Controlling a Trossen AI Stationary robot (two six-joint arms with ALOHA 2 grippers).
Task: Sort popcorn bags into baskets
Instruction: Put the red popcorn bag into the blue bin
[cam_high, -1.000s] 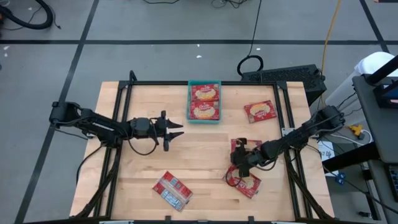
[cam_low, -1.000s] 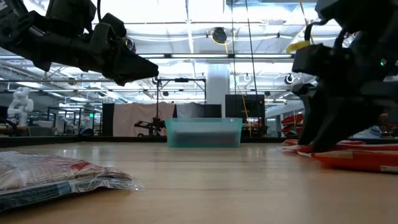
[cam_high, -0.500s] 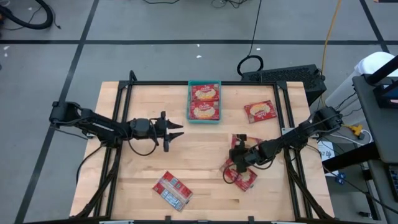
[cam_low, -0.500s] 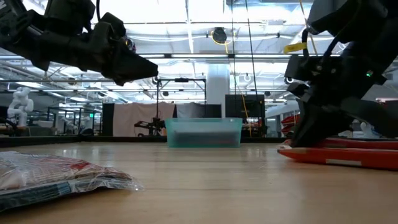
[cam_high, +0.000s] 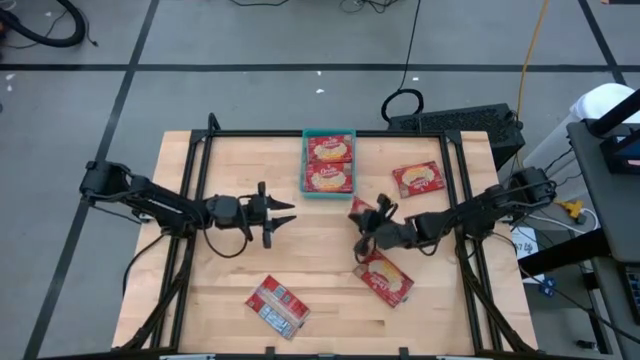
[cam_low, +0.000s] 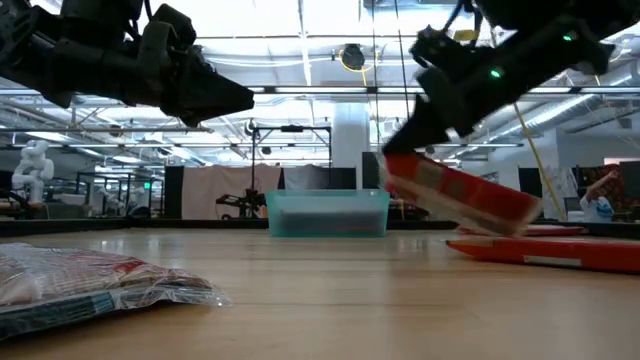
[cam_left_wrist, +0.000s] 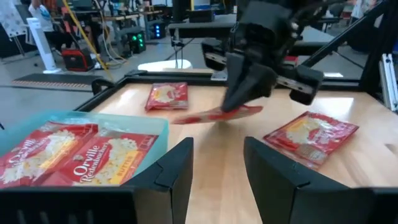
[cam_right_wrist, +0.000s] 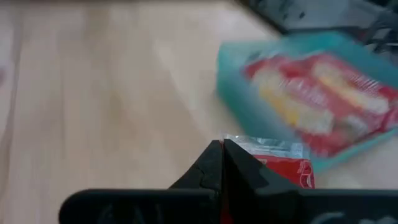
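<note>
We hold one flat red popcorn bag by its edge in our tightly closed right gripper, up in the air just right of the teal plastic basket, so it could slip and fall, while our left gripper waits open.

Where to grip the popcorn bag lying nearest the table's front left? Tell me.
Pinch a short end edge of the front-left popcorn bag, coming from above. It lies flat and skewed on the table, so only its thin rim offers purchase. The left gripper, open, is nearest.
</note>
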